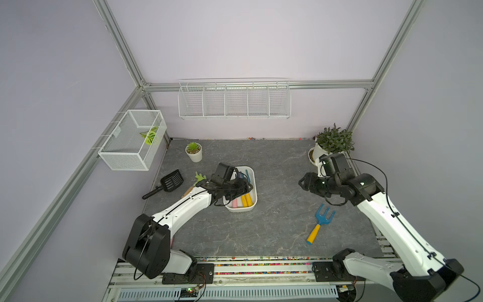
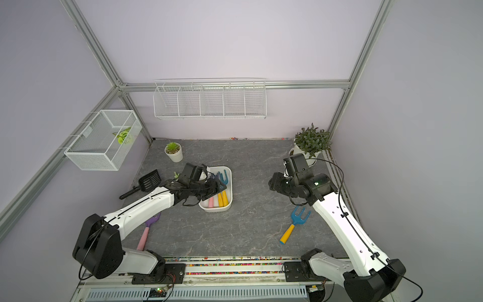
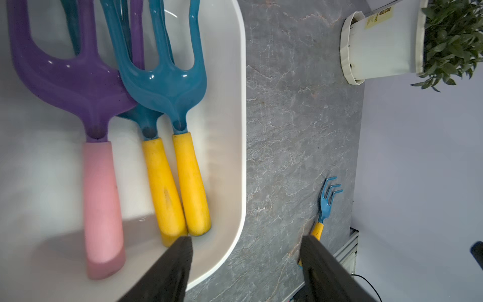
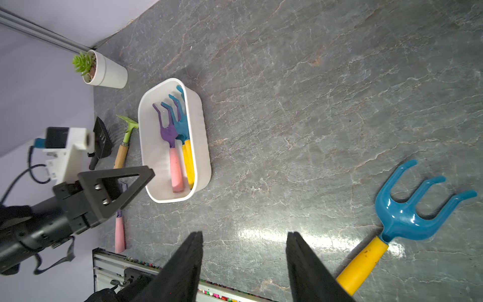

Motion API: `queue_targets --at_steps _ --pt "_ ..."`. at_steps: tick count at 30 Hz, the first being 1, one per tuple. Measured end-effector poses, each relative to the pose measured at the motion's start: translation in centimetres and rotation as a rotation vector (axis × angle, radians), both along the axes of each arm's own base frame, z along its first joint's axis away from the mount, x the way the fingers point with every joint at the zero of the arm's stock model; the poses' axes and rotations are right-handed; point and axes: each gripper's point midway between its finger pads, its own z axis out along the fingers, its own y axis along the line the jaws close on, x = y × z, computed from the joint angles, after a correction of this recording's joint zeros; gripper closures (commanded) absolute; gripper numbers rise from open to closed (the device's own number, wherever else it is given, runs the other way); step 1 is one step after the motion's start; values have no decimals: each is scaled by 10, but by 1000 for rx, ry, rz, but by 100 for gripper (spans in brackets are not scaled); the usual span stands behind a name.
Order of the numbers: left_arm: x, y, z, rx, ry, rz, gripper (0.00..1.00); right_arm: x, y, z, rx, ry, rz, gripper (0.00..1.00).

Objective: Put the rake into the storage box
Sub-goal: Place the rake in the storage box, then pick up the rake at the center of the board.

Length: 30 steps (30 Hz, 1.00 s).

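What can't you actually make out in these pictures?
Both top views: left gripper mostly covers the rake heads in the storage box.
Left wrist: purple rake tines cut off by the edge; plant pot label too small to read.
Right wrist: right gripper hides the blue rake handle end.

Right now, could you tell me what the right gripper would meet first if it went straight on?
Probably bare tabletop: the right gripper points between the blue rake and the storage box.

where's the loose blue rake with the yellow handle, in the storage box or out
Out: the blue rake lies flat on the table, well apart from the storage box.
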Motion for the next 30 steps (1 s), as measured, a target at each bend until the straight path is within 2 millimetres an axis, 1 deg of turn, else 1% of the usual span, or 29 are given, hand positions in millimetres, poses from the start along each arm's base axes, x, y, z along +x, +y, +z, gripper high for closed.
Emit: queue_targets --at_steps 4,7,10,14,15,17,23,30 --pt "-4 7 12 9 -31 7 30 -1 -6 -14 -31 37 -38 43" --pt "-6 11 20 13 -53 12 32 -3 -14 -29 -57 74 -80 43" --pt "-8 14 27 12 -71 19 33 -10 -26 -54 -86 135 -131 43" --pt "-11 17 36 -4 -90 27 33 -25 -40 -88 -130 233 -187 43" --pt "-13 18 36 -6 -92 28 33 -28 -41 -94 -138 250 -194 43" --pt "-17 21 32 -7 -82 34 32 -36 -46 -107 -155 287 -211 43" --pt "-25 25 12 6 -29 47 32 -62 -57 -146 -196 397 -255 43" --pt "-24 23 8 -7 -19 52 32 -83 -68 -179 -222 474 -314 47"
